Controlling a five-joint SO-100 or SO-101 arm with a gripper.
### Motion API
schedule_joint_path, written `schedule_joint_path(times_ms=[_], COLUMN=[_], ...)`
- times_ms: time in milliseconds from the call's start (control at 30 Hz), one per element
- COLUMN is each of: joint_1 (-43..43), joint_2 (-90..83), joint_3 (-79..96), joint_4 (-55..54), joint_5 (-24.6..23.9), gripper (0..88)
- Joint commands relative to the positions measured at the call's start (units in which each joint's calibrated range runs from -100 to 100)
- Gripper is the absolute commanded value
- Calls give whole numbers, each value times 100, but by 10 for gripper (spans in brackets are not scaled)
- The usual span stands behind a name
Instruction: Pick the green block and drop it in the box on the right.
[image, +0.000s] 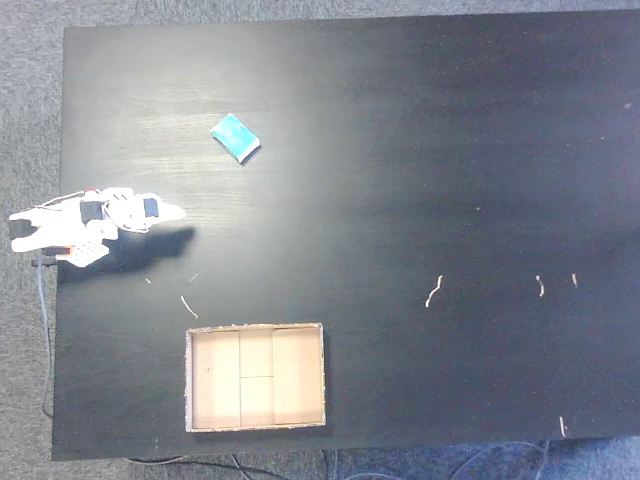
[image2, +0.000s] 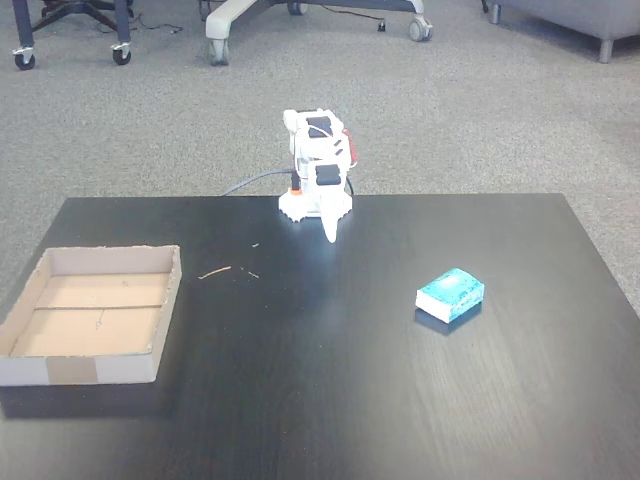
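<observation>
The arm sat folded at the tabletop (image: 420, 130) edge, its end effector (image: 176, 213) pointing out over the dark surface, fingers apparently pressed together and holding nothing. The block (image: 235, 138) lay flat on the tabletop, well apart from the arm and from the box (image: 189, 380); in the other fixed view the block (image2: 450, 294) sat toward the right, the box (image2: 165, 320) at the left edge. Judged: the pick had not begun. The next move called for reaching out and spreading the fingers over the block.

The block appeared teal, rectangular, whitish-edged. The box was shallow tan cardboard, flap seams across its floor. The tabletop was matte black.
</observation>
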Motion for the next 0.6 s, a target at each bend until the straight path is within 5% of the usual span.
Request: schedule_joint_path(times_ms=[0, 567], joint_1=[-178, -385], joint_2=[-22, -22], joint_3=[133, 133], joint_4=[-41, -49], joint_5=[137, 342], gripper=[1, 1])
